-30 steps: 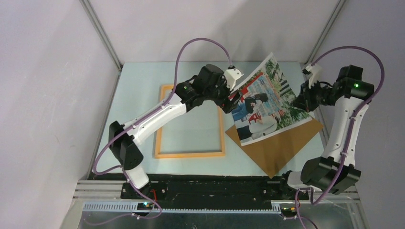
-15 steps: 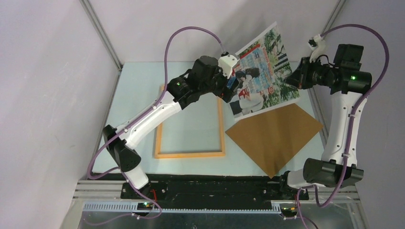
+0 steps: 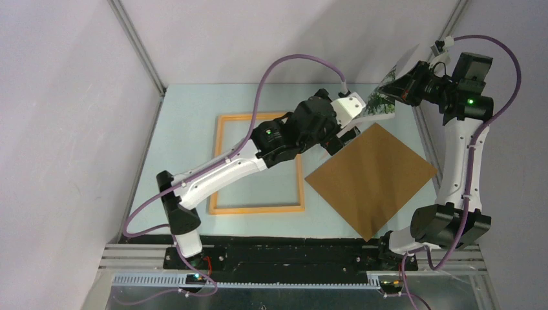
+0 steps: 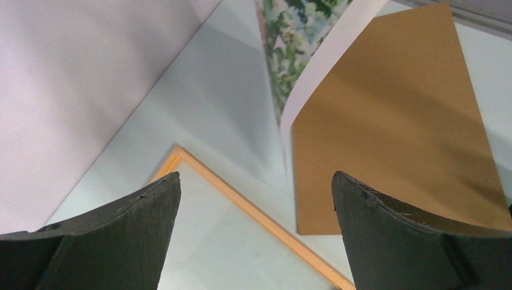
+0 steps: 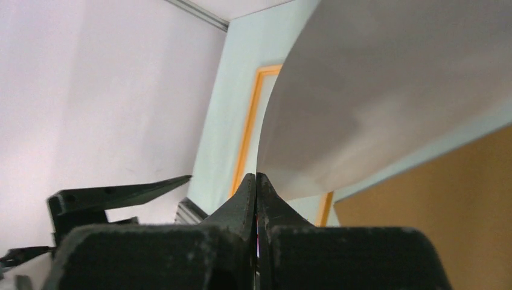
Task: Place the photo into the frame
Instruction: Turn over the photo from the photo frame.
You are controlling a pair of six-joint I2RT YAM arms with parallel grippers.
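My right gripper (image 3: 402, 87) is shut on an edge of the photo (image 3: 382, 103) and holds it in the air at the back right, nearly edge-on to the top camera. The right wrist view shows the print's curved white back (image 5: 392, 90) rising from the closed jaws (image 5: 256, 177). The light-orange frame (image 3: 258, 208) lies flat on the table, left of centre. My left gripper (image 3: 341, 137) hovers open between the frame's far right corner and the photo, holding nothing. Its wrist view (image 4: 255, 176) shows the photo's green trees (image 4: 294, 36) above the frame rail (image 4: 241, 202).
A plain brown backing board (image 3: 371, 177) lies as a diamond right of the frame, under the raised photo. The enclosure's back wall and its corner posts (image 3: 136, 45) stand close behind. Purple cables loop above both arms.
The right gripper has lifted the photo higher and swung it up and back, turning it edge-on. The left arm has reached rightward past the frame's corner, its gripper staying open.
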